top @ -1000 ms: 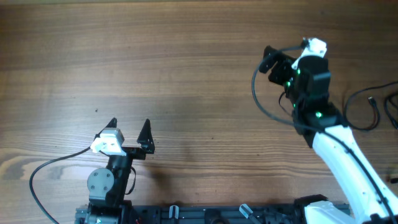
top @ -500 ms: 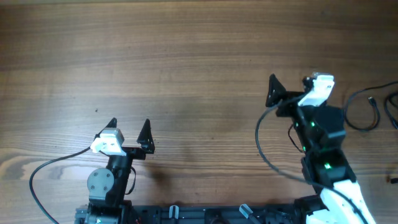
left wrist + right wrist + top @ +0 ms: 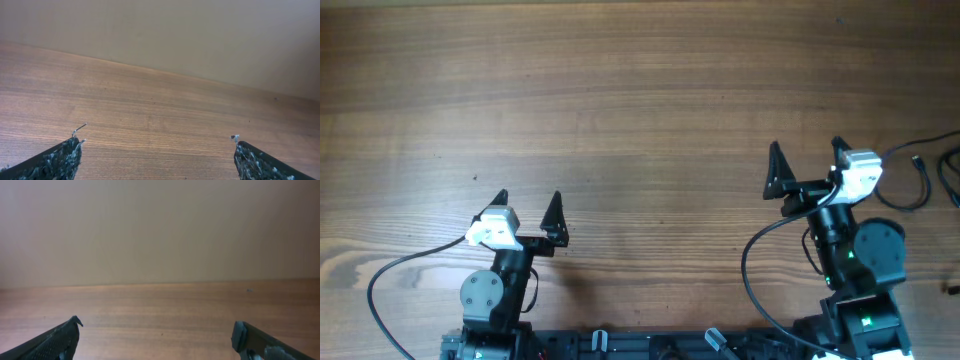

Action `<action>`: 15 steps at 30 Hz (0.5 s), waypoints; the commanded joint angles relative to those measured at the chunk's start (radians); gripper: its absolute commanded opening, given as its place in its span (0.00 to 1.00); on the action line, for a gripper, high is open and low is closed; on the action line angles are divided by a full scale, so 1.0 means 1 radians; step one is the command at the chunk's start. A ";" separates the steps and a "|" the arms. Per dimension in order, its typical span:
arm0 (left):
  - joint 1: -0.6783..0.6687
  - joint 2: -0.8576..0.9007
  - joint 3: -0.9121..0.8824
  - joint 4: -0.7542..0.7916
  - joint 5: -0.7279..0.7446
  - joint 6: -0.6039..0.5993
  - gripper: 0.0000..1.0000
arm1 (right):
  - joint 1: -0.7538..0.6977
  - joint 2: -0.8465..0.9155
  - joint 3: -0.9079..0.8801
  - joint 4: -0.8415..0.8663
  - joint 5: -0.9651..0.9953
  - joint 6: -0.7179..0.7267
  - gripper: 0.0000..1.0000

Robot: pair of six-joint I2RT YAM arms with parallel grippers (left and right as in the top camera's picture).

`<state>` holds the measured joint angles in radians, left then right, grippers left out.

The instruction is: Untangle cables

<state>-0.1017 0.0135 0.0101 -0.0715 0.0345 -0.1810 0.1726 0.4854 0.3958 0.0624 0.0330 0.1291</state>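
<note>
Thin black cables (image 3: 918,180) lie at the table's right edge in the overhead view, one loop with a small plug end, more running off the frame. My right gripper (image 3: 808,163) is open and empty, left of those cables and apart from them. My left gripper (image 3: 527,203) is open and empty at the front left, far from the cables. Both wrist views show only bare wood between open fingers, the left gripper (image 3: 157,150) and the right gripper (image 3: 157,332). No cable shows in either wrist view.
The wooden table (image 3: 620,110) spreads across the overhead view. Each arm's own thicker black cable loops beside its base, left (image 3: 380,290) and right (image 3: 755,270). A black rail (image 3: 650,345) runs along the front edge. A pale wall stands behind the table.
My right arm has pulled back toward the front edge and its gripper has moved up and slightly right, now level and facing the far side. The left arm has not moved.
</note>
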 commanded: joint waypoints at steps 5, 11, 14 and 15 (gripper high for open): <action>0.008 -0.010 -0.005 -0.005 -0.010 -0.006 1.00 | -0.010 -0.179 -0.262 0.221 -0.024 0.004 1.00; 0.008 -0.010 -0.005 -0.005 -0.010 -0.006 1.00 | -0.026 -0.334 -0.391 0.192 -0.013 0.058 1.00; 0.008 -0.010 -0.005 -0.005 -0.010 -0.006 1.00 | -0.049 -0.380 -0.391 0.120 -0.013 0.056 1.00; 0.008 -0.010 -0.005 -0.005 -0.010 -0.006 1.00 | -0.058 -0.393 -0.391 0.099 -0.013 0.056 1.00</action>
<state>-0.1017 0.0135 0.0101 -0.0715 0.0345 -0.1810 0.1398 0.1440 0.0063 0.1989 0.0261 0.1635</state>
